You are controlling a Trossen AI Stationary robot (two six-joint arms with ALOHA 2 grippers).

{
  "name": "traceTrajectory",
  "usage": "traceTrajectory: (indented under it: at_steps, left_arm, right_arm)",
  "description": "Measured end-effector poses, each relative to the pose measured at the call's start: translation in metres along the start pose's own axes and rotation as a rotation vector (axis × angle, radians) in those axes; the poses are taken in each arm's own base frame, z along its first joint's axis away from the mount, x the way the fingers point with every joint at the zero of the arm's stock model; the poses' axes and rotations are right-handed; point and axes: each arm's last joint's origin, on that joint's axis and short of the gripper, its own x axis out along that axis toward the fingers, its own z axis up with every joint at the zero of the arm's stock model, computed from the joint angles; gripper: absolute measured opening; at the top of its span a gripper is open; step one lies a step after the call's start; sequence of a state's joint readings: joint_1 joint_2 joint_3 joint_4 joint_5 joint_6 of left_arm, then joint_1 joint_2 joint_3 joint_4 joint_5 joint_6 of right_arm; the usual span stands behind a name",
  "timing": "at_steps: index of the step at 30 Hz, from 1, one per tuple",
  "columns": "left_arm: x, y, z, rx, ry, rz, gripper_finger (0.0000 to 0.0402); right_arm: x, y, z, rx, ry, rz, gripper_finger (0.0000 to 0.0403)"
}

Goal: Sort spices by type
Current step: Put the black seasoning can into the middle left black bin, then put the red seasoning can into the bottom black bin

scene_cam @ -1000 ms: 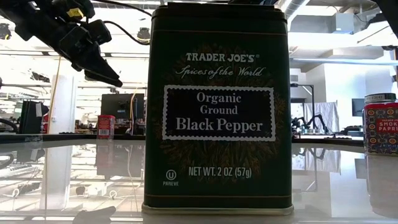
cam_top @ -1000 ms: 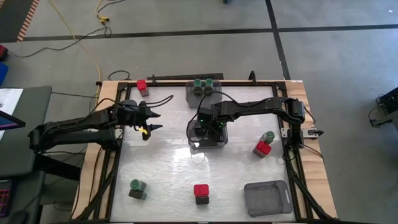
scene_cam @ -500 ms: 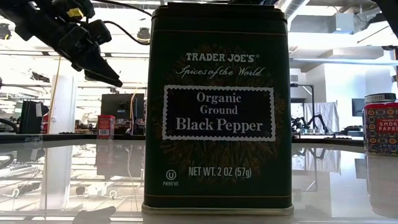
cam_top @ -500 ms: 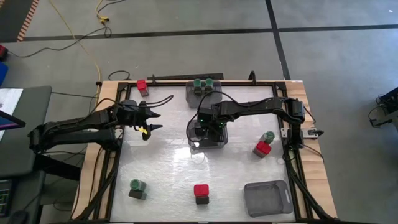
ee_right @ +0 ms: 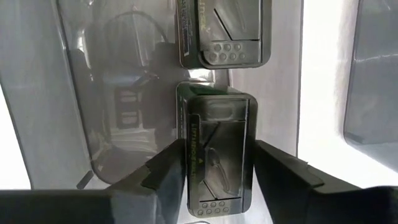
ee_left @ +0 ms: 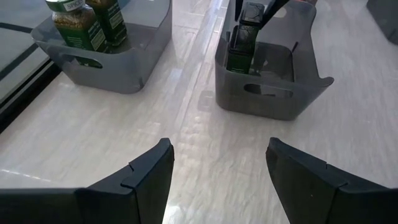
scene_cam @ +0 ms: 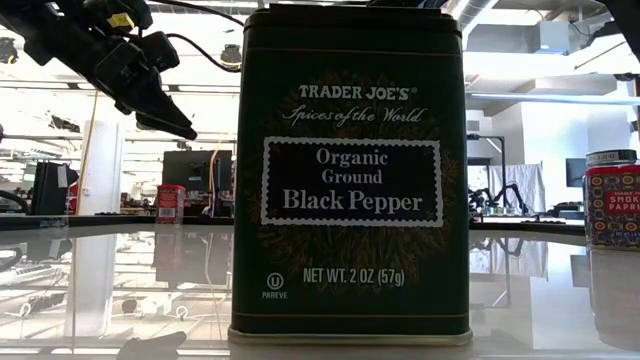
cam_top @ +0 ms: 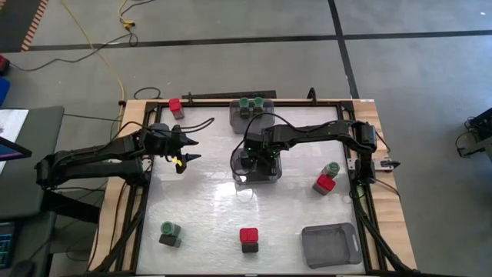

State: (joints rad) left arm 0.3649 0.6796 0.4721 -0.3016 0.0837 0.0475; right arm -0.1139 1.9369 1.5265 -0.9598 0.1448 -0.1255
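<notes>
At the table's near edge a grey bin (cam_top: 330,245) stands on the right, a red-capped jar (cam_top: 248,238) sits in the middle and a green-capped jar (cam_top: 169,231) on the left, each well apart from both arms. In the low view a black pepper tin (scene_cam: 350,175) stands right before the lens, with a red smoked paprika jar (scene_cam: 613,200) at the right edge.

Farther in, at mid-table, the right gripper (ee_right: 214,165) reaches down into the centre bin (cam_top: 257,178). The right wrist view shows its two fingers (ee_right: 158,171) standing on either side of a black-topped tin (ee_right: 216,155), which lies squarely between them inside that bin. The fingers are close against the tin's sides, but whether they press it or have just let go I cannot tell. A second black tin (ee_right: 224,31) lies just beyond the first, in the same bin. To the right of this bin, near the table's right rail, a red-capped jar (cam_top: 324,184) and a green-capped one (cam_top: 332,169) stand just beside each other.

The left gripper (cam_top: 189,149) hangs over the left part of the table, its fingers (ee_left: 146,174) spread apart and holding nothing, with bare tabletop (ee_left: 211,149) between them.

At the far edge the back bin (cam_top: 250,117) holds two green-capped jars (cam_top: 250,103), and a lone red-capped jar (cam_top: 176,105) stands to its left.
</notes>
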Motion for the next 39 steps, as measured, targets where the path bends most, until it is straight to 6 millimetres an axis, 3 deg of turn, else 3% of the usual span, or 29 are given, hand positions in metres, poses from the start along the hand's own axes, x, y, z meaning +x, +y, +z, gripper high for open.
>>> traceTrajectory:
  at_steps: [11, 21, 27, 35, 39]
  left_arm:
    - [0.000, 0.000, 0.000, -0.002, 0.000, 0.000, 0.0244]
    - [0.000, 0.000, 0.000, -0.002, 0.000, 0.000, 0.0244]
    - [0.000, 0.000, 0.000, -0.008, 0.001, 0.000, 0.0244]
    - [0.000, 0.000, -0.002, 0.017, 0.017, 0.006, 0.0244]
    - [0.000, 0.000, -0.002, 0.018, 0.018, 0.010, 0.0244]
  right_arm:
    - [-0.004, -0.001, -0.002, 0.011, 0.017, 0.002, 0.0242]
    - [-0.038, -0.007, 0.009, 0.123, -0.001, 0.000, 0.0240]
    - [-0.074, -0.008, 0.002, 0.221, -0.080, 0.001, 0.0240]
    - [-0.138, -0.007, -0.028, 0.372, -0.214, 0.023, 0.0240]
    - [-0.149, 0.001, -0.048, 0.472, -0.239, 0.031, 0.0240]
